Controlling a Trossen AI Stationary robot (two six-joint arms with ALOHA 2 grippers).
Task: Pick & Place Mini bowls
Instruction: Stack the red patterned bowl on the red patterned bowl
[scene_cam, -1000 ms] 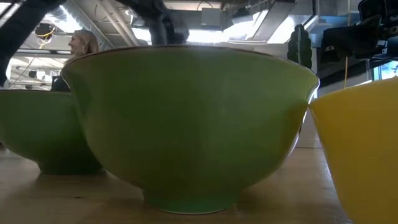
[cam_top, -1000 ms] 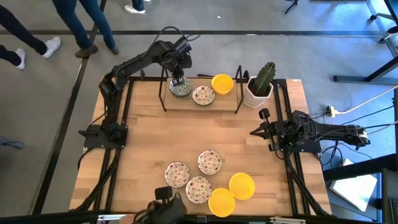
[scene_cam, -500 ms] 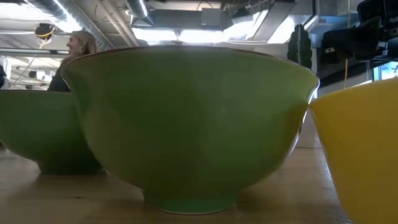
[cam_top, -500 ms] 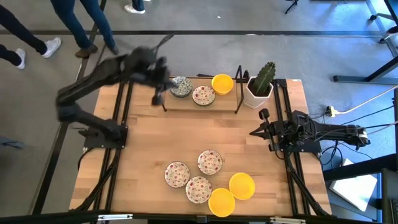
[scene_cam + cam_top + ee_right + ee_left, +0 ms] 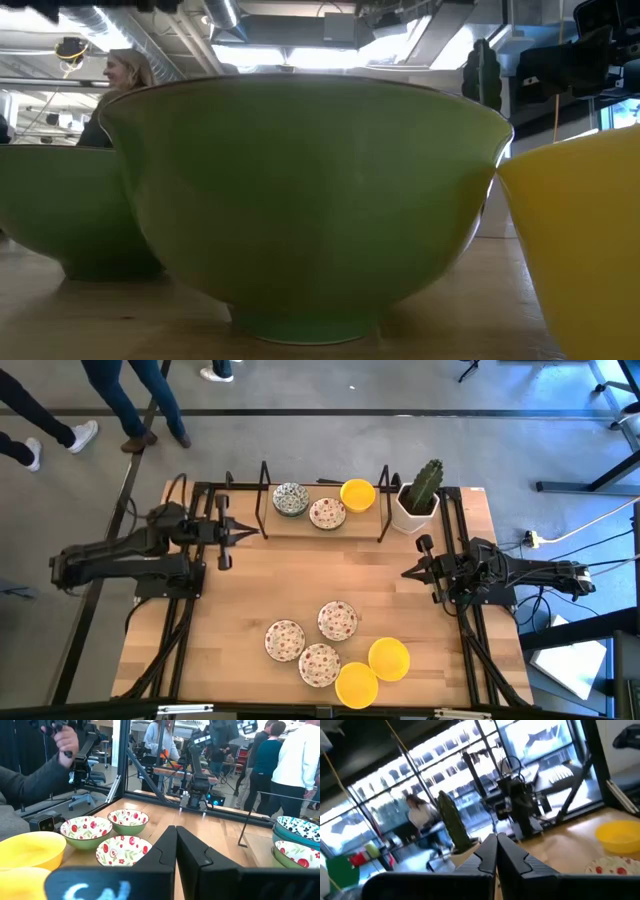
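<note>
Bowls sit in two groups in the high view: on the rack (image 5: 322, 532) at twelve o'clock on the table are a blue-patterned bowl (image 5: 290, 498), a speckled bowl (image 5: 327, 513) and a yellow bowl (image 5: 357, 493), with the cactus pot (image 5: 415, 506) just beside; at six o'clock three speckled bowls (image 5: 338, 620) and two yellow bowls (image 5: 388, 658) cluster together. The left gripper (image 5: 243, 533) lies at nine o'clock, jaws pressed together and holding nothing; the right gripper (image 5: 408, 573) waits at three o'clock, likewise closed. The low view is filled by a green bowl side (image 5: 300, 200). The left wrist view shows closed fingers (image 5: 487, 857) pointing toward the cactus. The right wrist view shows closed fingers (image 5: 165, 850) facing the speckled cluster. These bowls nearly touch, so I judge a descending finger could nudge a neighbour or clip a rim and tip it.
</note>
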